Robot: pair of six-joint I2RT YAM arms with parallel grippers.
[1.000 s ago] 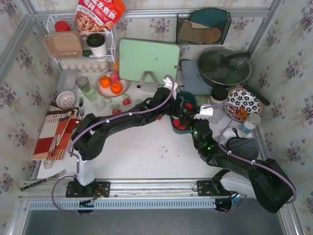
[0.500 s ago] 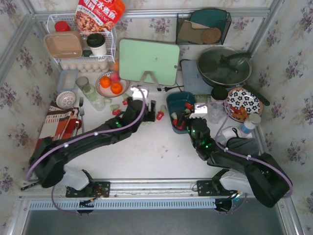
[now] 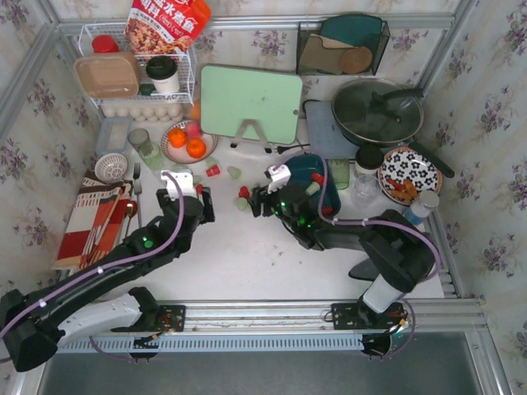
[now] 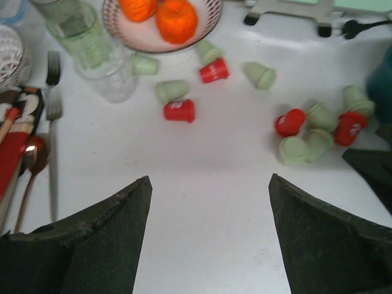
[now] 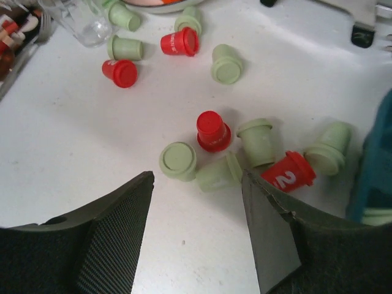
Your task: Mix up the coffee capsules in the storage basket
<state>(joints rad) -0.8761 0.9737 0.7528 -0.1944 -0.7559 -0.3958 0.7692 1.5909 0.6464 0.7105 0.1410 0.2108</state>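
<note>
Right end effector [image 5: 197,177] released, empty, coffee capsules [image 5: 213,130] strewn just ahead, beside storage basket [image 5: 373,165]

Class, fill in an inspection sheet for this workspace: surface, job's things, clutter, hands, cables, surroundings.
Surface: white table, crowded along the back and left.
Job's things: red and green capsules mostly loose on the table; teal basket beside them.
Clutter: plate of oranges, glasses, cutlery, pan, board.
Hands: left hand open, empty; right hand open, empty, over capsules.
Cables: purple cable along each arm; black plug by the board's stand.
Surroundings: floral walls, wire rack.
</note>
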